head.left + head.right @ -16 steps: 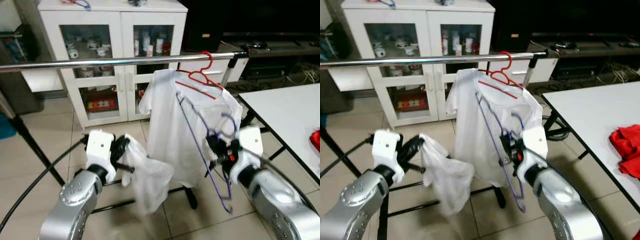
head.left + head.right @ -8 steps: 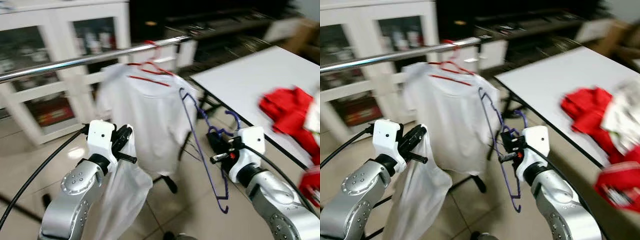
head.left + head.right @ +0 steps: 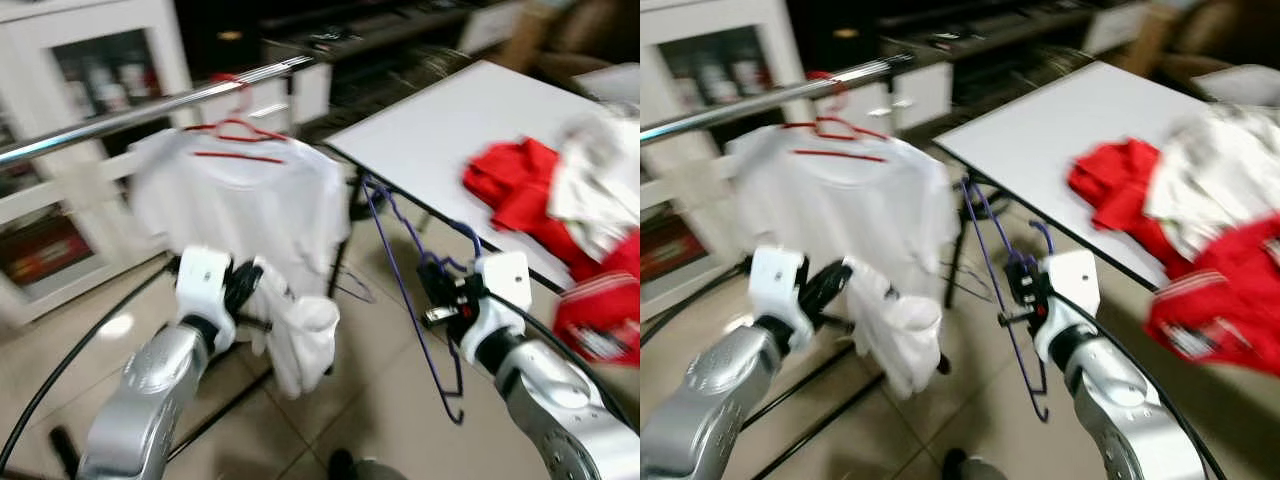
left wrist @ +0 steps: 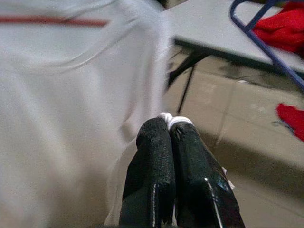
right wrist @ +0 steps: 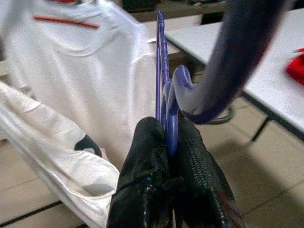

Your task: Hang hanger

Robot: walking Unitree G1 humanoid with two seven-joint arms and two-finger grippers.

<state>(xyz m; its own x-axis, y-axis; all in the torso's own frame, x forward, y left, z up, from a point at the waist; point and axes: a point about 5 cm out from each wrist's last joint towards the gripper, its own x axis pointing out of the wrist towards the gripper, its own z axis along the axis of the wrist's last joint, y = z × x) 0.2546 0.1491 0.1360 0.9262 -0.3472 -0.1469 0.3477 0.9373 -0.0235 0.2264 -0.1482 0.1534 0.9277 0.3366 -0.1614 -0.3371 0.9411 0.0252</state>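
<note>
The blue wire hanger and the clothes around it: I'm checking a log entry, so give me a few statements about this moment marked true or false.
1. The right gripper is shut on the blue wire hanger. True.
2. The left gripper is open. False: it pinches a white cloth.
3. A white T-shirt hangs on a red hanger from the metal rail. True.
4. The red garments lie on the floor. False: on the white table.

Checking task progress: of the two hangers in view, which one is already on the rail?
The red hanger, hooked over the silver rail with a white shirt on it. The purple hanger is bare and clamped in the right gripper, off the rail.
</note>
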